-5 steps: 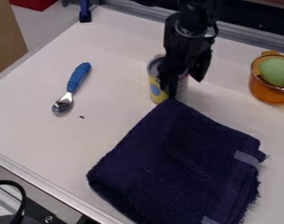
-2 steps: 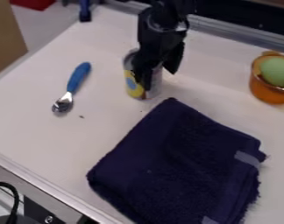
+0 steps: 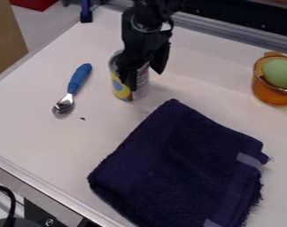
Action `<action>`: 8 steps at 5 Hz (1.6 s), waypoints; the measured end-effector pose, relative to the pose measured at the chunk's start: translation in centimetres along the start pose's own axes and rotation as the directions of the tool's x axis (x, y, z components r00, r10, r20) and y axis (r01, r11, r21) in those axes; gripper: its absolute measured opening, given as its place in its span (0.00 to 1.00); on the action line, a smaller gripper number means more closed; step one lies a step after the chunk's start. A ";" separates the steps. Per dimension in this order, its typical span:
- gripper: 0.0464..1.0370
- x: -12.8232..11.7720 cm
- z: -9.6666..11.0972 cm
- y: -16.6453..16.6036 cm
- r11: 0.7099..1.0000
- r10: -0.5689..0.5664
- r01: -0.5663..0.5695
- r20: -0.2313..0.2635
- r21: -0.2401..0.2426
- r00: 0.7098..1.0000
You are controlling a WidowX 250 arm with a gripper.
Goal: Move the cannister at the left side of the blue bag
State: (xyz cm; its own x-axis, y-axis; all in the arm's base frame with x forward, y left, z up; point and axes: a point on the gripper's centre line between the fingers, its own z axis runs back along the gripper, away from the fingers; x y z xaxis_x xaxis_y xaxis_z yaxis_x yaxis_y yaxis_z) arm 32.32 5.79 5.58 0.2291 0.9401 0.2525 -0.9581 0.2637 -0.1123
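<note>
Orange cup (image 3: 269, 94), cropped right, holds 1 green ovoid (image 3: 280, 73). Hand (image 3: 146, 80) grips 1 can (image 3: 119, 88), partly obscuring it; contents indeterminate.

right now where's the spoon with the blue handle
The spoon lies on the left side of the camera view, left of the can and up and left of the dark blue cloth.
</note>
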 end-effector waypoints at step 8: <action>0.96 -6.8 8.9 2.7 0.926 -0.371 0.339 -0.221 -0.168 0.902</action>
State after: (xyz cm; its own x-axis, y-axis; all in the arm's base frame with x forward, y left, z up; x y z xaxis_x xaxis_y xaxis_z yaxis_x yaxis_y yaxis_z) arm 26.65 -1.78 12.12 0.6001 0.7979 0.0567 -0.7801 0.5994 -0.1796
